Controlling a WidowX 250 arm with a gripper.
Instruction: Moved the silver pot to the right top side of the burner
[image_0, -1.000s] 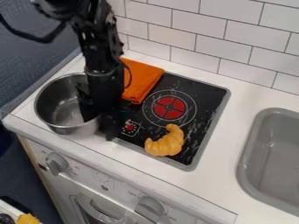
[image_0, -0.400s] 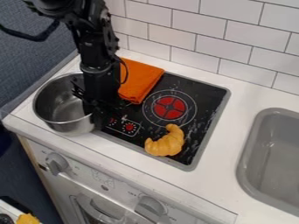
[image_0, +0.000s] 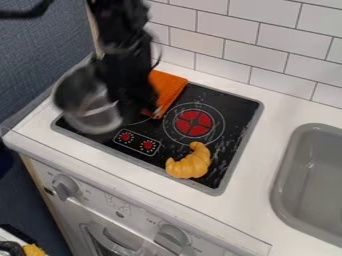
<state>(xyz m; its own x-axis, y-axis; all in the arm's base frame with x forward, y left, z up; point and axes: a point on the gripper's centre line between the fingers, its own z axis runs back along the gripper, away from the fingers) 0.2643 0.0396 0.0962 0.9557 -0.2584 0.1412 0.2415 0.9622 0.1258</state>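
While the white table holds the grey sink and black cooktop, the silver pot hangs, blurred, over the cooktop's left end, its rim pinched by the end effector; an orange cloth lies beside that, a croissant near the cooktop's front edge.

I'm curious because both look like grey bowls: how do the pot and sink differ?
The pot is round; the sink has a straight side and rounded corner. The pot is shiny, the sink matte. The pot is over the cooktop's edge, the sink set into the counter. Both are hollow.
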